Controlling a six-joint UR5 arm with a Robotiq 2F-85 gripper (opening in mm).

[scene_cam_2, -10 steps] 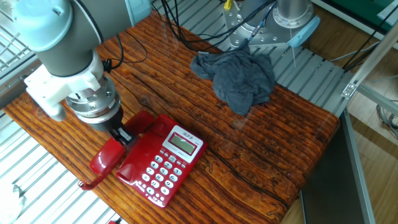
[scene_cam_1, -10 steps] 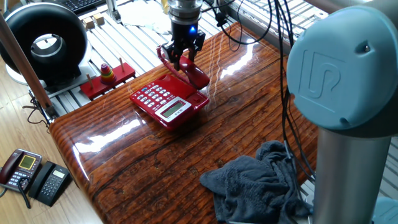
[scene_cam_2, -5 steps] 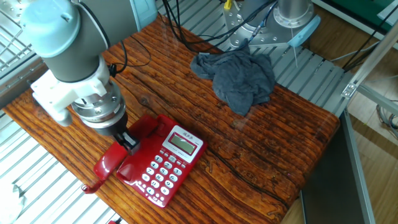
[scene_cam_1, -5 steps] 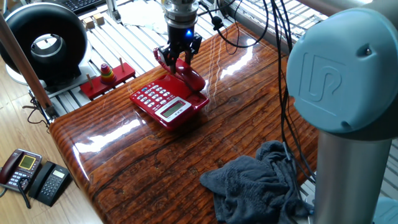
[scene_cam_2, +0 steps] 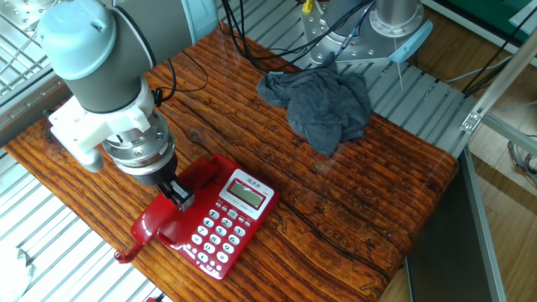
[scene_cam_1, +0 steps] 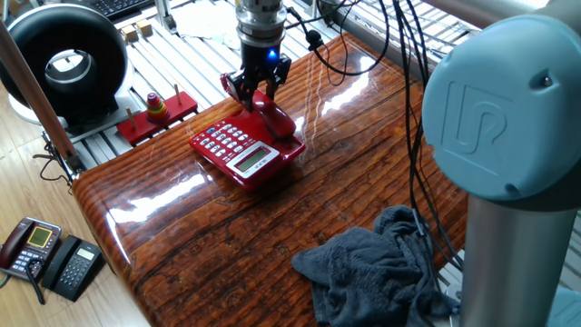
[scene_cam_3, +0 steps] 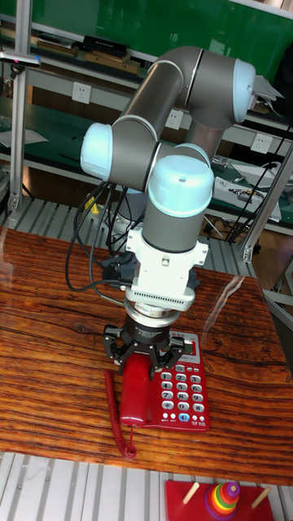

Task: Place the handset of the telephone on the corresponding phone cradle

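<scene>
The red telephone (scene_cam_1: pixel 238 150) (scene_cam_2: pixel 226 222) (scene_cam_3: pixel 183 391) lies on the wooden table with its white keypad and small display facing up. My gripper (scene_cam_1: pixel 259 94) (scene_cam_2: pixel 178 197) (scene_cam_3: pixel 145 364) points straight down and is shut on the middle of the glossy red handset (scene_cam_1: pixel 283 122) (scene_cam_2: pixel 151 228) (scene_cam_3: pixel 134 403). The handset lies lengthwise along the phone's side beside the keypad, over the phone cradle, which it hides. Whether it rests in the cradle I cannot tell. Its coiled red cord (scene_cam_3: pixel 116 411) hangs at the table edge.
A crumpled grey cloth (scene_cam_1: pixel 377 263) (scene_cam_2: pixel 323 105) lies on the table away from the phone. A red ring-stacking toy (scene_cam_1: pixel 156 111) (scene_cam_3: pixel 224 496) sits just off the table edge. Two dark phones (scene_cam_1: pixel 45 254) lie on the floor. Black cables (scene_cam_1: pixel 408 109) hang by the arm.
My gripper has carried the handset sideways toward the phone base. The telephone itself has stayed put.
</scene>
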